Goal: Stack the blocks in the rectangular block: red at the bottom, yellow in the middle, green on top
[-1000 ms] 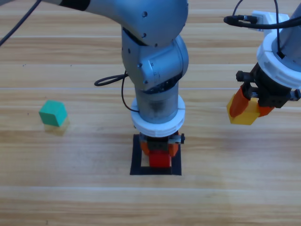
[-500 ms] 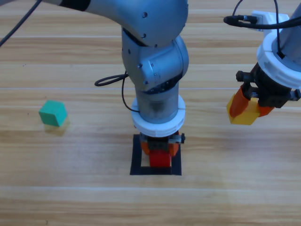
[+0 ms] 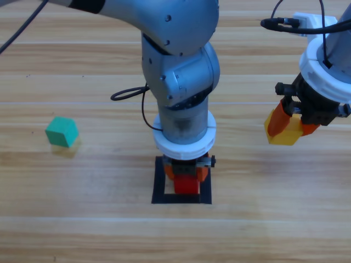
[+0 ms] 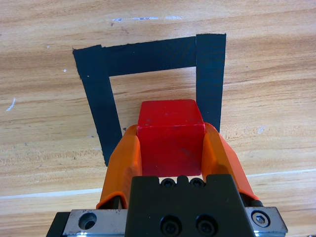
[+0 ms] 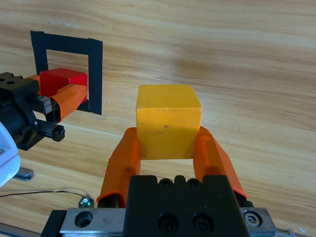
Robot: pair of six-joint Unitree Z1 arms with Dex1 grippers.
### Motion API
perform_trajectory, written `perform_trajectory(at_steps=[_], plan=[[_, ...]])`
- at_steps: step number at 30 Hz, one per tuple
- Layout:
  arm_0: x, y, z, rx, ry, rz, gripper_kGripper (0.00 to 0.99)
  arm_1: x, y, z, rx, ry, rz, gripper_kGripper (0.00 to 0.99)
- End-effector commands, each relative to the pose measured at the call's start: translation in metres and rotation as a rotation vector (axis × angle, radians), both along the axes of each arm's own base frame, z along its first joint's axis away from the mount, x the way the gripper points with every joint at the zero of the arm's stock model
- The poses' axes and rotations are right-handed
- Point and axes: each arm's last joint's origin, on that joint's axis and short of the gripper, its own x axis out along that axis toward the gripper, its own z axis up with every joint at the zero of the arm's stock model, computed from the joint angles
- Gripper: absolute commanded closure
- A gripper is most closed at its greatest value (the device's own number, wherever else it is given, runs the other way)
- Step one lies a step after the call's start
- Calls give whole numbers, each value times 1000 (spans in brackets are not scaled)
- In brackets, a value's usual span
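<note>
Nearest the worktop's front edge lies the rectangular block (image 3: 158,183), a flat, nearly square outline of matte black tape stuck on pale, straight-grained wood; its sides run roughly square with the worktop's (image 3: 263,230) edges, so it has no marked long axis. Inside it sits the red cube (image 3: 186,185), plain-faced and matte with crisp edges, its sides lined up with the tape and resting toward the outline's front strip. The left gripper (image 3: 186,176) reaches straight down over it, and in the left wrist view its smooth orange fingers (image 4: 126,158) are clamped on two opposite faces of the cube, tapering from the black gripper body. Farther back and toward the worktop's left edge, the teal-green cube (image 3: 61,131) rests alone on the wood, turned so that a corner faces forward. At about the same depth near the right edge, the right gripper (image 3: 289,127) hangs above the worktop with its fingers (image 5: 123,163) closed on the yellow cube (image 3: 285,133), which is held clear of the surface and slightly tilted, well apart from the tape outline.
</note>
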Motion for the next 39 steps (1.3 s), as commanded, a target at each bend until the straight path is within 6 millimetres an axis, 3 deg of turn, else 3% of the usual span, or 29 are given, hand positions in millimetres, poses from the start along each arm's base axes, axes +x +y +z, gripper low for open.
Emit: perform_trajectory(at_steps=[1, 2, 5, 6, 15, 20, 23, 28, 33, 34, 36, 39], plan=[[-3, -2, -51, 92, 60, -16, 775, 0, 15, -18, -40, 21, 39, 976], [-3, -3, -53, 92, 60, -16, 653, 0, 15, -18, -40, 21, 39, 976], [-3, -4, -53, 88, 58, -5, 97, 0, 15, -18, -41, 21, 41, 976], [-3, -4, -53, 87, 57, -4, 22, 0, 15, -18, -42, 22, 41, 976], [-7, -1, -40, 72, 45, 4, 0, 0, 15, -18, -42, 19, 43, 976], [-10, 4, -12, 40, 13, 5, 0, 0, 13, -15, -50, 6, 33, 976], [-12, 7, 19, 2, -22, 2, 0, 0, 13, -13, -63, 1, 27, 976], [-20, 18, 94, -118, -117, -8, 0, 0, 16, -9, -102, -10, 16, 976], [-37, 40, 158, -204, -190, -24, 0, -1, 30, -1, -180, -16, 5, 976], [-47, 56, 179, -201, -230, -28, 0, -2, 37, 1, -200, -18, 10, 976], [-57, 80, 198, -191, -277, -56, 0, -2, 51, 3, -219, -6, 30, 976], [-62, 138, 227, -164, -361, -63, 0, 3, 76, -6, -243, 44, 59, 976]])
